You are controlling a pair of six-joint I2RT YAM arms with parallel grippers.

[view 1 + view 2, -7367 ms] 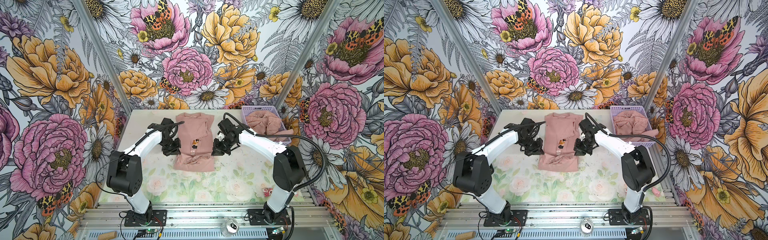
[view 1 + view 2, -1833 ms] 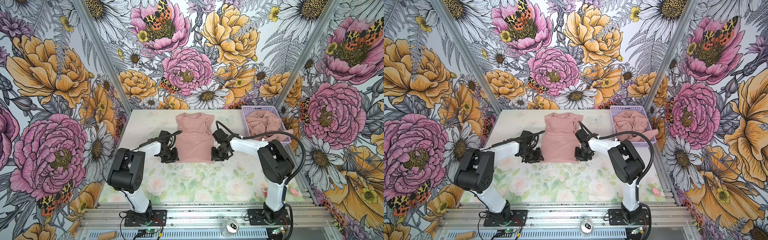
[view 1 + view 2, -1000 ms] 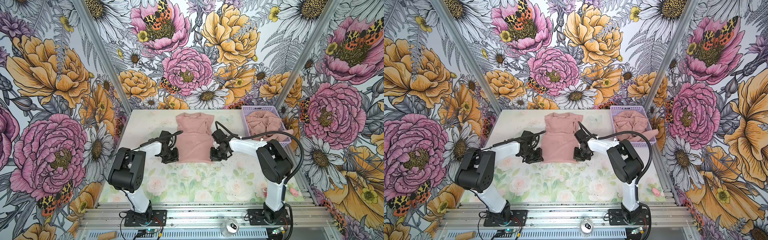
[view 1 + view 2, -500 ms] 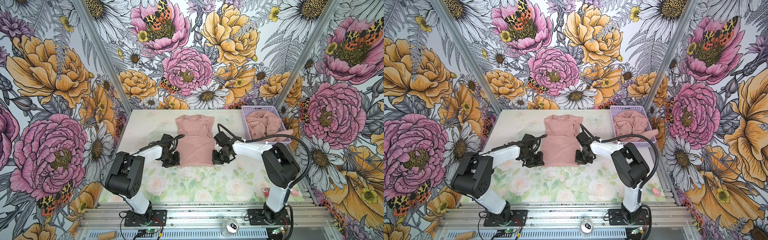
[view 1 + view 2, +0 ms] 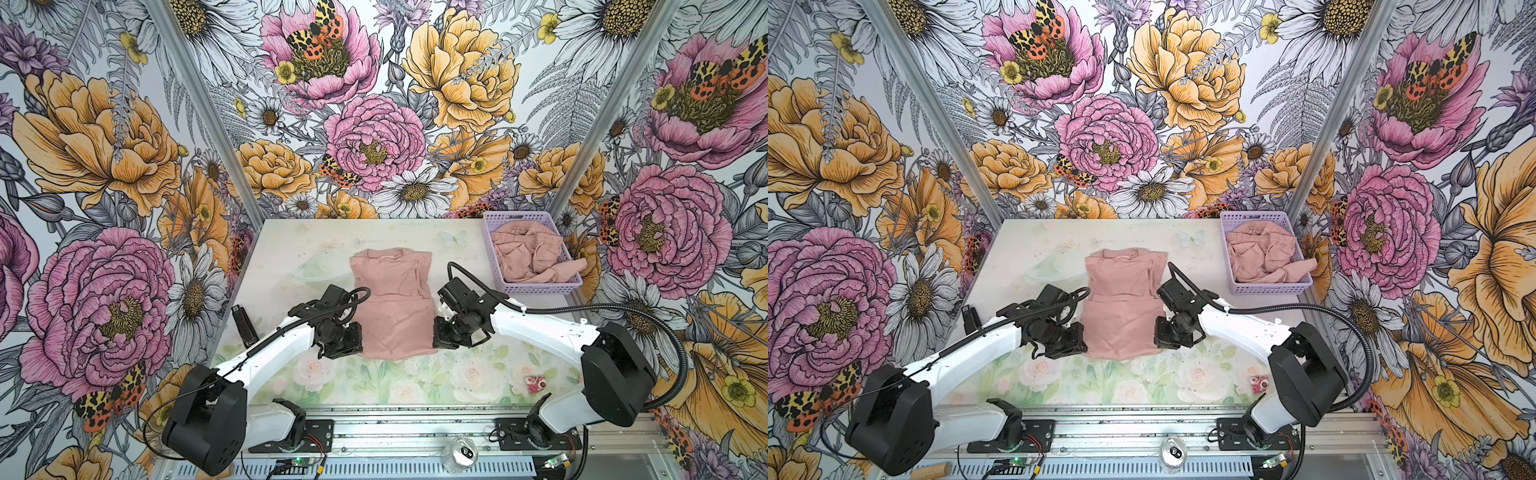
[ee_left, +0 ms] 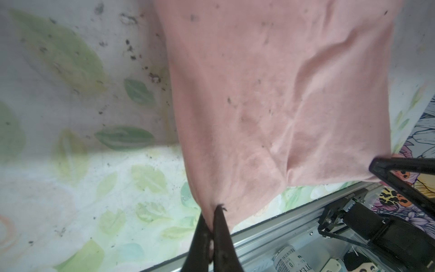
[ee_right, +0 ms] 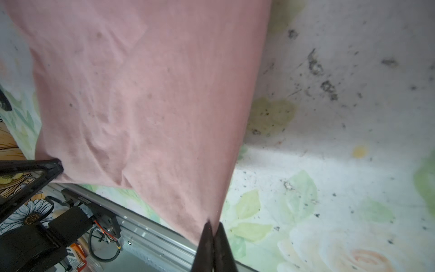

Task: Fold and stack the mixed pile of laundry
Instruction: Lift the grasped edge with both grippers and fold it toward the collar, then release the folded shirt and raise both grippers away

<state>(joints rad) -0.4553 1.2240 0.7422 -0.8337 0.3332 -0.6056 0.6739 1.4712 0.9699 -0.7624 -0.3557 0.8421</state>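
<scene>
Pink T-shirt (image 5: pixel 392 316) dragged nearer front edge than before; left claw (image 6: pixel 211 212), right claw (image 7: pixel 213 225) clenched on near corners.

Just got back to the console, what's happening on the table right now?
Both arms are on the dusty-pink fabric shirt spread on the floral-print table. The left gripper is pinched shut on its near left corner, and the right gripper on its near right corner. The rest of the pink laundry sits crumpled in the lavender perforated plastic basket at the far right, not yet folded.
</scene>
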